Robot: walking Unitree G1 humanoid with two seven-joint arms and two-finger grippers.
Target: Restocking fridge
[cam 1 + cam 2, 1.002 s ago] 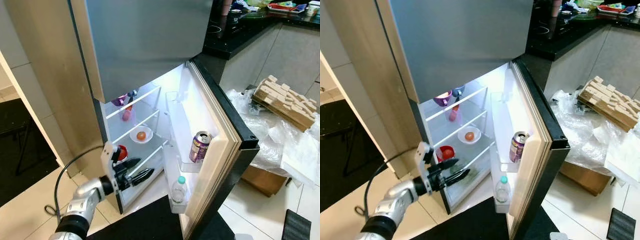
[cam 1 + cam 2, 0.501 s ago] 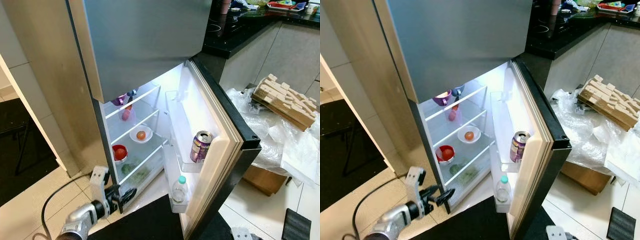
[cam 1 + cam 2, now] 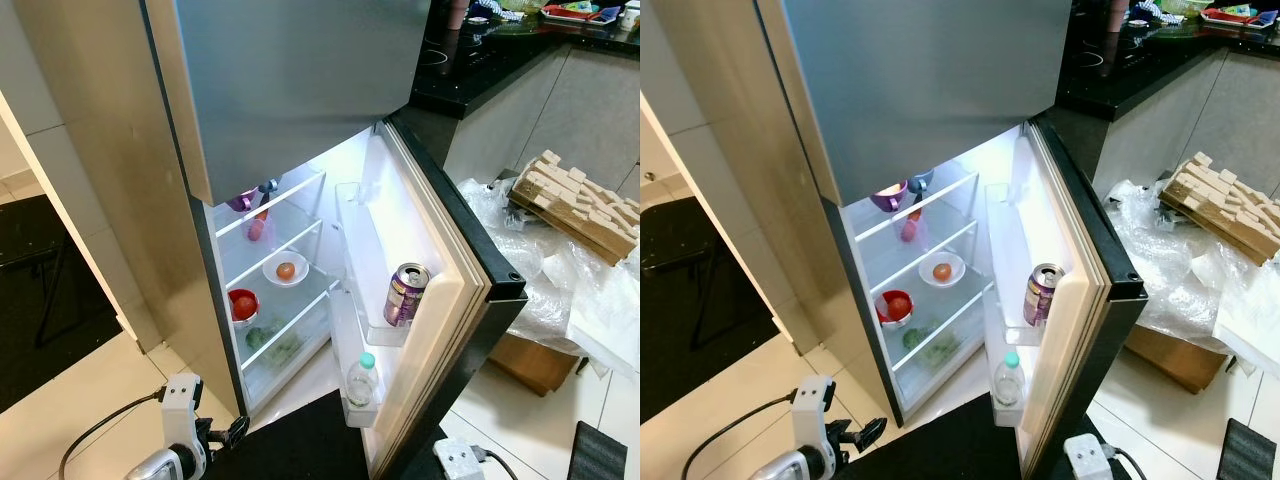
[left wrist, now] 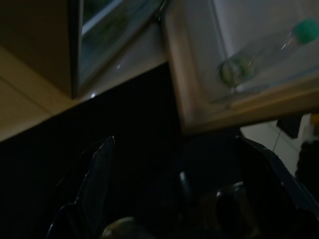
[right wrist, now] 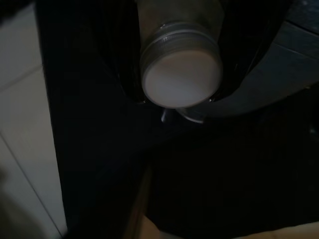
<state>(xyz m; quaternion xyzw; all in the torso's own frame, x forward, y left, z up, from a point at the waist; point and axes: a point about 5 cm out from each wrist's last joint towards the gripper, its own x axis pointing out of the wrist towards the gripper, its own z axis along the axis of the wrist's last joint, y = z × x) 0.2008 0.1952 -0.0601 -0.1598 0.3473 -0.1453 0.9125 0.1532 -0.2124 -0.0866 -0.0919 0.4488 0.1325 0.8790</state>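
Bottle point(image 5: 180, 74) in dim right hand's grip; left hand point(image 3: 228, 433) low, fingers apart.

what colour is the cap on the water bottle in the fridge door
Teal green, on the clear water bottle in the lowest door shelf; clearest in the left eye view.

head cams high, facing down at open fridge point(image 3: 300, 250).
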